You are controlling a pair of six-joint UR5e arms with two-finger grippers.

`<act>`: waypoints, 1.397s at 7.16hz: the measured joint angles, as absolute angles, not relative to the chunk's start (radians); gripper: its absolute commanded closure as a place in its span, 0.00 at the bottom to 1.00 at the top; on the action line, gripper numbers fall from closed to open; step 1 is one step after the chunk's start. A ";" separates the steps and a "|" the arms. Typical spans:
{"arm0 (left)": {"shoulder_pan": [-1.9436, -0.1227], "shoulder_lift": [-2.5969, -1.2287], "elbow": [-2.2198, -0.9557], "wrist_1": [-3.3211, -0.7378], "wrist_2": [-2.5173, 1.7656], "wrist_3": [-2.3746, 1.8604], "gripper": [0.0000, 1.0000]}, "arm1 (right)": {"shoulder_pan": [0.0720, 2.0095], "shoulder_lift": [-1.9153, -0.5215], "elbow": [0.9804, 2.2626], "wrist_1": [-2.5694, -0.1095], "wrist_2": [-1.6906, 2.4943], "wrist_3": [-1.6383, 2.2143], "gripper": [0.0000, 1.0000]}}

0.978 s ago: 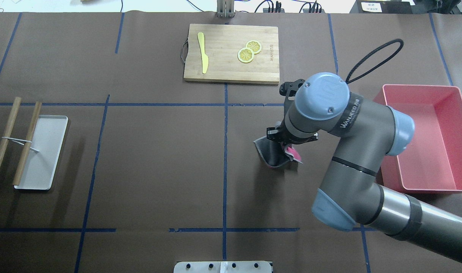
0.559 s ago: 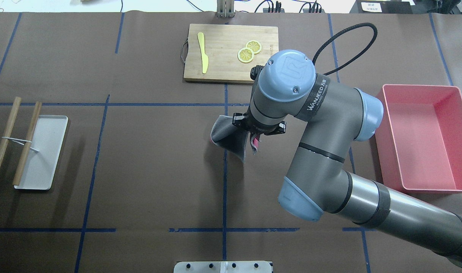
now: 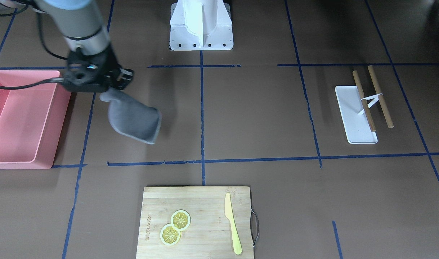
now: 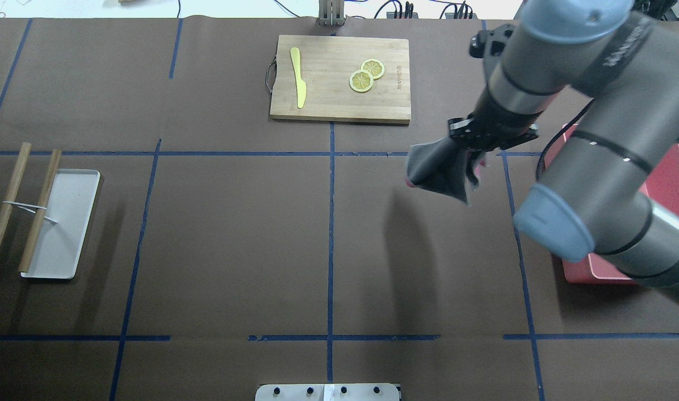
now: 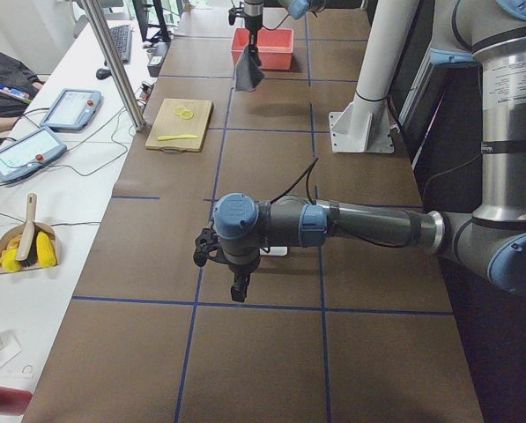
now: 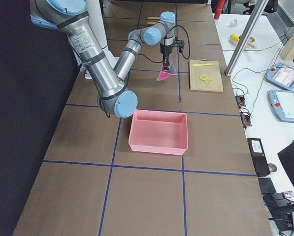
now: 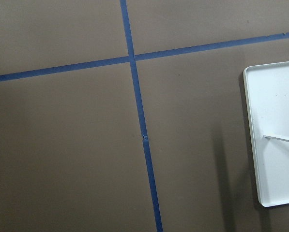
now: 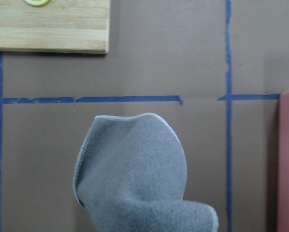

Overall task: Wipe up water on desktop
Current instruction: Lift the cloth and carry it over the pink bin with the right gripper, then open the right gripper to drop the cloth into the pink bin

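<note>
I am checking the brown tabletop (image 4: 233, 250), crossed by dark-blue tape lines; it spreads under both sets of fingers and carries everything below.

The right fingers (image 3: 104, 90) are clenched on the top edge of a grey cloth (image 3: 134, 122). The cloth hangs below them in a loose fold and shows a pink face on one side. Its shadow falls on the tabletop apart from it, so I judge it to be lifted clear.

The left fingers (image 5: 237, 289) point down over the tabletop. They show only in the left side view, and I cannot tell whether they are released or clenched.

A pink bin (image 3: 17, 115) sits just beside the right fingers, on their outer side.

A wooden cutting board (image 3: 205, 223) lies beyond the right fingers, away from the robot base and toward the left fingers.

A white tray (image 3: 350, 115) lies well apart from the right fingers and near the left ones. Two wooden sticks (image 3: 380, 97), held up by a white stand, reach partly over it.

On the board lie a yellow knife (image 3: 232, 225) and two lemon slices (image 3: 180, 218); the slices are on the side nearer the right fingers.
</note>
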State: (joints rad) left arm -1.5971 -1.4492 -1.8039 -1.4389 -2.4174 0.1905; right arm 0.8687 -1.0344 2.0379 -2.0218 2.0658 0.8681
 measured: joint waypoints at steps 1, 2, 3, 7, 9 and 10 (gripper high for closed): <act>-1.598 -1.449 -1.809 -1.439 -2.417 0.188 0.00 | 0.955 -1.103 2.082 -2.061 2.103 0.718 1.00; -1.598 -1.448 -1.811 -1.439 -2.418 0.188 0.00 | 1.042 -1.186 2.116 -2.075 2.146 0.567 1.00; -1.598 -1.448 -1.812 -1.439 -2.418 0.187 0.00 | 1.142 -1.278 2.136 -2.076 2.202 0.419 1.00; -1.598 -1.448 -1.817 -1.439 -2.436 0.185 0.00 | 1.328 -1.558 2.162 -1.981 2.271 0.154 1.00; -1.598 -1.447 -1.814 -1.439 -2.444 0.184 0.00 | 1.331 -1.568 2.158 -1.953 2.272 0.198 0.89; -1.598 -1.447 -1.814 -1.438 -2.445 0.183 0.00 | 1.332 -1.569 2.150 -1.945 2.272 0.204 0.03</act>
State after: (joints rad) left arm -1.5984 -1.4466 -1.8139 -1.4379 -2.4448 0.1829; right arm 1.3320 -1.5688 2.1499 -1.9453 2.2718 0.2035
